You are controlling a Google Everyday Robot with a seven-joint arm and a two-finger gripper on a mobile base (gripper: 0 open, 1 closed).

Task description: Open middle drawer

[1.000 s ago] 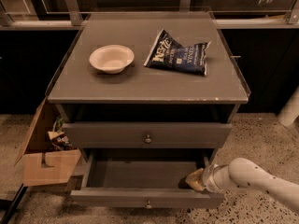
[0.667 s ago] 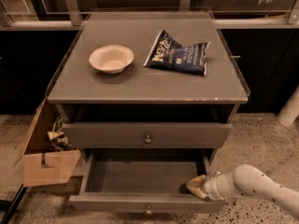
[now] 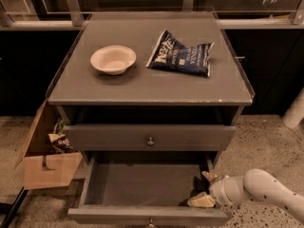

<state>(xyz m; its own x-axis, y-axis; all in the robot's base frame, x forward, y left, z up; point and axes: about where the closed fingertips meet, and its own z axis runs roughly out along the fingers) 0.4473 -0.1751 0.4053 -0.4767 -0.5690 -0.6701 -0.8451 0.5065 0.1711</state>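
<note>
The middle drawer (image 3: 142, 184) of the grey cabinet is pulled far out and shows a plain grey, empty inside. Its front panel (image 3: 118, 216) lies at the bottom edge of the view, with the knob (image 3: 151, 222) only partly showing. My gripper (image 3: 205, 189) reaches in from the right on a white arm (image 3: 266, 191). It sits at the drawer's right front corner, just behind the front panel. Its two tan fingertips (image 3: 201, 202) are spread apart and hold nothing.
The drawer above (image 3: 150, 137) has a round metal knob and is closed. On the cabinet top (image 3: 142, 87) stand a cream bowl (image 3: 113, 59) and a dark blue chip bag (image 3: 183, 56). An open cardboard box (image 3: 45, 163) with clutter stands on the floor at left.
The middle drawer has slid further out toward the camera. My gripper has moved toward the camera with the drawer's right front corner.
</note>
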